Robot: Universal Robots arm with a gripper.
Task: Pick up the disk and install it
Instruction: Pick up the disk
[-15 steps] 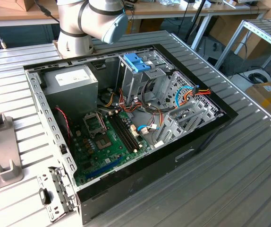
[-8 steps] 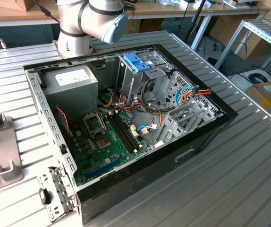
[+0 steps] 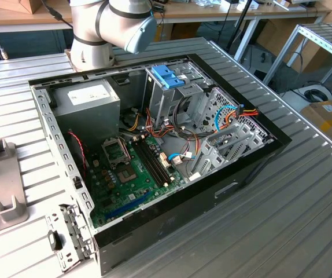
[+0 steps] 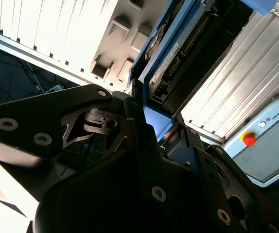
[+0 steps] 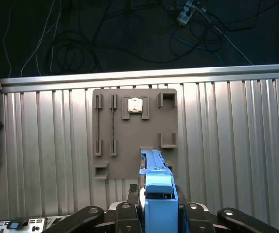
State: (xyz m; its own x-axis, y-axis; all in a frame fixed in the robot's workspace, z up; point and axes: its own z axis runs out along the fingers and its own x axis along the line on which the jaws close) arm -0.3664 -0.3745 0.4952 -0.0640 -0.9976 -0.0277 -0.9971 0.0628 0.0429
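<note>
The disk (image 5: 154,162) is a dark drive in a light blue plastic bracket, seen edge-on in the first wrist view. It stands between the black fingers of my gripper (image 5: 158,194), which is shut on its two sides. In the second wrist view the disk (image 4: 178,48) reaches away from the gripper (image 4: 156,121), with its connector edge and label strip showing. Below it lies a grey slotted holder plate (image 5: 130,145) on the ribbed metal table. I cannot tell whether the disk still touches the plate.
The open computer case (image 3: 253,156) lies on the table, with a grey power supply (image 3: 88,101), a green board and a blue caddy handle (image 3: 167,75) in the drive cage. The holder plate (image 3: 7,197) sits at the exterior view's left. A pendant with a red button (image 4: 249,139) lies nearby.
</note>
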